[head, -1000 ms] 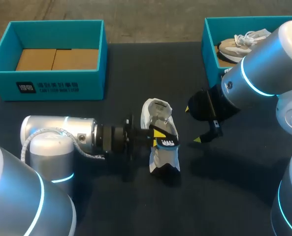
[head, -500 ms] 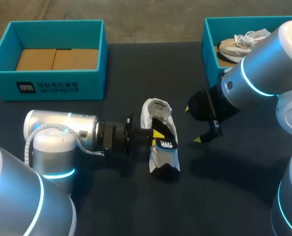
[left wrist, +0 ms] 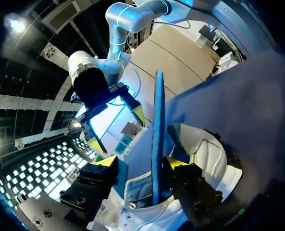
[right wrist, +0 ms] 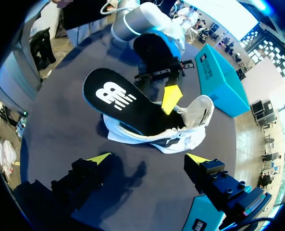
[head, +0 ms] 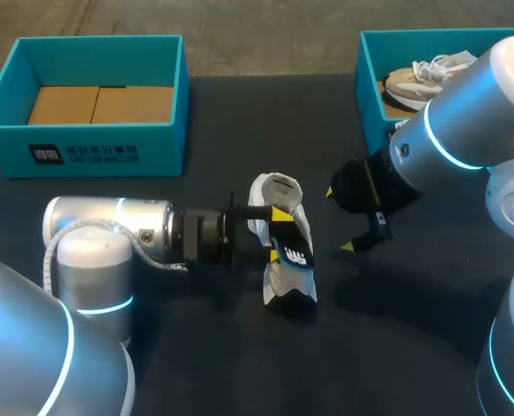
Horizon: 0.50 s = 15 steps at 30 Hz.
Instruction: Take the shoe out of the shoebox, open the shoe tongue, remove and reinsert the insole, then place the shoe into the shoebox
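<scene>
left gripper (head: 275, 234) (left wrist: 140, 162): fingers spread. the flat black foam insole with a white logo and blue edge (head: 297, 251) (left wrist: 157, 120) (right wrist: 118, 96) stands between them. the left wrist view shows it close against one yellow tip with a clear gap to the other, so i have no two-sided grip on it.

insole: one end is down in the opening of the white mesh sneaker (head: 283, 282) (left wrist: 204, 154) (right wrist: 195, 113). the rest sticks out tilted, logo face toward my right arm. in the right wrist view one of my left yellow fingers (right wrist: 171, 97) lies over that face.

sneaker: on the dark tabletop (head: 196, 347), near the middle, out of both boxes.

right gripper (head: 339, 220) (right wrist: 148, 159): fingers apart, nothing between them. it hangs above the table just right of the sneaker, not touching it.

teal cardboard shoebox, far left (head: 83, 152): lid off, brown card liner in the bottom, well apart from the sneaker.

second teal shoebox, far right (head: 369, 78): partly behind my right arm. a beige laced shoe (head: 417, 78) lies inside it.
</scene>
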Available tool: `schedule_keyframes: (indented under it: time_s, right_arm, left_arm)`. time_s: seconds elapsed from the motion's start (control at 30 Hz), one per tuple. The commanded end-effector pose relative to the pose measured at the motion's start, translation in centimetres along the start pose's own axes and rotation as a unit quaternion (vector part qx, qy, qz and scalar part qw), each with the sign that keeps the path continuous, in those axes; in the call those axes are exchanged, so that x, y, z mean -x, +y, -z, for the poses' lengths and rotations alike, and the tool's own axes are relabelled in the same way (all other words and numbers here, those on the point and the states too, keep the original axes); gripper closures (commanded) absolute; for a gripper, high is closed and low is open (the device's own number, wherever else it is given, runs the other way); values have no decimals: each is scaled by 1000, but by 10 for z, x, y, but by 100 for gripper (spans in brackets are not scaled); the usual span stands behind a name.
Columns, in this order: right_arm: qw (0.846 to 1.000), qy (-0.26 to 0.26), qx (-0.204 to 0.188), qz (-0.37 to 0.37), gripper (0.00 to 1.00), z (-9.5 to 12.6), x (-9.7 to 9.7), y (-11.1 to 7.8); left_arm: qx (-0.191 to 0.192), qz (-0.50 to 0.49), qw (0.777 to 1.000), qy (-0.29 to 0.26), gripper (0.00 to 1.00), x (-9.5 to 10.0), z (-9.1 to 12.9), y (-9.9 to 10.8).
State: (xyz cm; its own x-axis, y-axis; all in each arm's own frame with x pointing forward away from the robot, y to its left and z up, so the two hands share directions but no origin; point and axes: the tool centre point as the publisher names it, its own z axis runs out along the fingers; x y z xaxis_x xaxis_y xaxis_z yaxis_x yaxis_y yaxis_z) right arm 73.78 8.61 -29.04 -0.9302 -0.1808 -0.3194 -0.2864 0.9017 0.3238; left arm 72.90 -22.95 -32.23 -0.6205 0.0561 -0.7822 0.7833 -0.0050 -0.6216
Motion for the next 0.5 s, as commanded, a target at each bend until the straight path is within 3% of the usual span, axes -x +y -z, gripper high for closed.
schedule_keyframes:
  time_s: [0.03, 0.07, 0.1, 0.23, 0.5]
  right_arm:
    - [1000, -1, 0, 0, 0, 1, -1, 0]
    - [1000, -1, 0, 0, 0, 1, -1, 0]
    - [1000, -1, 0, 0, 0, 1, -1, 0]
    - [1000, -1, 0, 0, 0, 1, -1, 0]
    - [1000, -1, 0, 0, 0, 1, -1, 0]
  left_arm:
    - [-1, 0, 1000, 2, 44, -4, -2, -6]
    - [-1, 0, 1000, 3, 54, -5, -3, -7]
    - [-3, 1, 1000, 4, 57, -6, -4, -7]
    - [-5, 1, 1000, 15, 100, -9, -5, -5]
    - [2, -2, 999, 35, 100, -17, -6, 5]
